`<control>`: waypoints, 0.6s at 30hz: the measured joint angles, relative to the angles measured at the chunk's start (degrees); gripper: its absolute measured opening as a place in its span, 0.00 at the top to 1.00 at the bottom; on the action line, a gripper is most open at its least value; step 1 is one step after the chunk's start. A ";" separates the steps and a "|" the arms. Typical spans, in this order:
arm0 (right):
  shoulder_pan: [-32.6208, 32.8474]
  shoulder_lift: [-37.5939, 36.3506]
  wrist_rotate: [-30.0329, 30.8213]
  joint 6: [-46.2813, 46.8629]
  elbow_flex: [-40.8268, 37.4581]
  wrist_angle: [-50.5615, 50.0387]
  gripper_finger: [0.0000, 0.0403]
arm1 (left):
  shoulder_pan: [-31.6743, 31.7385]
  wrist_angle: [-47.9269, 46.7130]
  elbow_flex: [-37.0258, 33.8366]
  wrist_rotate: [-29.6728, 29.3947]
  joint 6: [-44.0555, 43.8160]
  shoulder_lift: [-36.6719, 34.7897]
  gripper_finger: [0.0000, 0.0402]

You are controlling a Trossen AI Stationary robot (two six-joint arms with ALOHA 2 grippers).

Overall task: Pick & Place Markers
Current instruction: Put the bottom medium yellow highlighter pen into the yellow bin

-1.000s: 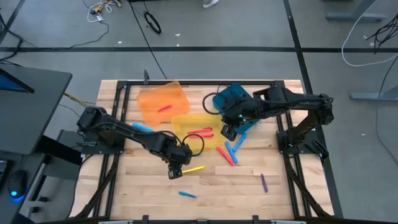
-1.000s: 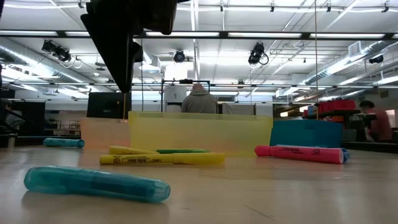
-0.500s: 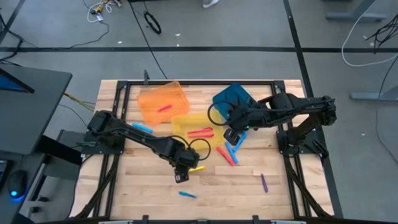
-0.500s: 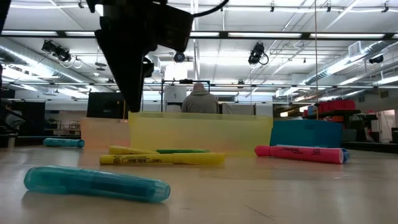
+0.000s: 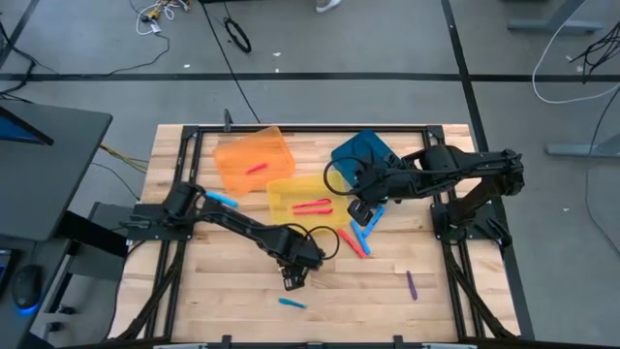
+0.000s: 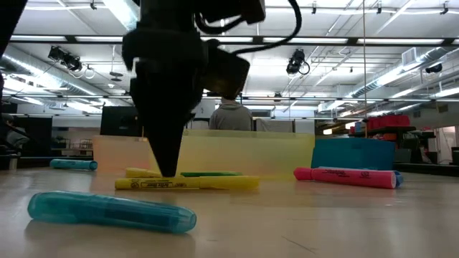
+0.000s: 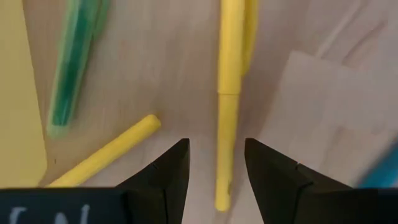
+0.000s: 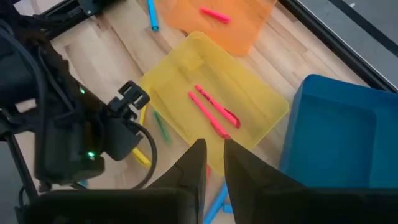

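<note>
Lowered since a second ago, the left gripper (image 7: 216,171) now straddles a yellow marker (image 7: 226,106) lying on the table (image 5: 387,291) beside the yellow bin (image 5: 281,194), fingers open for the grab, while the right gripper (image 8: 212,163) waits, empty fingers nearly shut, over that bin.

Tabletop (image 5: 232,291) is pale wood planks, fairly matt. Bins look like translucent plastic: orange (image 5: 250,155), yellow (image 5: 291,189), blue (image 5: 363,150). Yellow marker (image 7: 227,106) is smooth, slightly glossy plastic.
</note>
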 joint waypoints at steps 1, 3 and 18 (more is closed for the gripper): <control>0.00 0.00 0.00 0.13 0.00 0.00 0.86 | -0.02 0.12 0.02 -0.28 -0.03 0.48 0.60; 0.00 0.00 0.00 0.16 0.00 0.00 0.86 | -0.04 0.20 -0.01 -0.50 0.14 0.98 0.60; -0.01 0.00 -0.02 0.16 0.00 0.59 0.86 | -1.02 2.69 -0.02 -2.67 3.22 1.44 0.75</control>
